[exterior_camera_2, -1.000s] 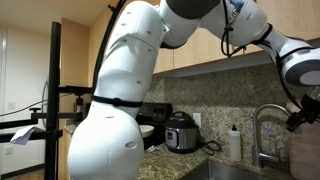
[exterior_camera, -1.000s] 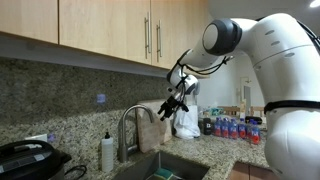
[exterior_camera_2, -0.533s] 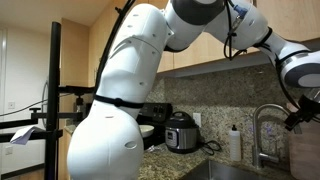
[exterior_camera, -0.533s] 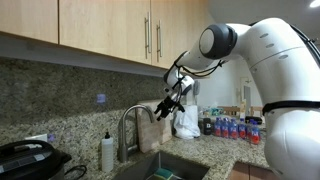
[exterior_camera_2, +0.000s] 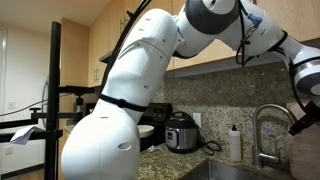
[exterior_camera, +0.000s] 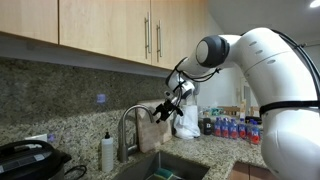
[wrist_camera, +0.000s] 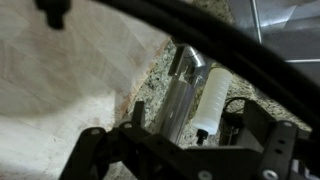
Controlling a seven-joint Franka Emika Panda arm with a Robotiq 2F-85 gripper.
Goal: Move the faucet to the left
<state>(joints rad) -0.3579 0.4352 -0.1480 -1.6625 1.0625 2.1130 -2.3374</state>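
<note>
The faucet [exterior_camera: 128,124] is a brushed-steel gooseneck tap standing behind the sink [exterior_camera: 160,166], its spout arching toward the gripper. It also shows in an exterior view [exterior_camera_2: 262,128] and in the wrist view [wrist_camera: 180,92] as a steel stem. My gripper [exterior_camera: 168,108] hovers just beside the spout's downward end, near the frame edge in an exterior view [exterior_camera_2: 298,120]. In the wrist view the gripper [wrist_camera: 185,152] has its fingers spread, with the stem seen between them, farther off. Contact with the faucet cannot be made out.
A small white soap bottle [exterior_camera: 107,152] stands beside the faucet base, also in the wrist view [wrist_camera: 212,95]. A wooden cutting board leans behind the spout. A white bag [exterior_camera: 186,122] and bottles [exterior_camera: 230,128] sit on the granite counter. A rice cooker [exterior_camera_2: 183,131] stands further along.
The gripper has dropped slightly and closed in on the spout end; the arm's elbow has swung. The faucet has not moved.
</note>
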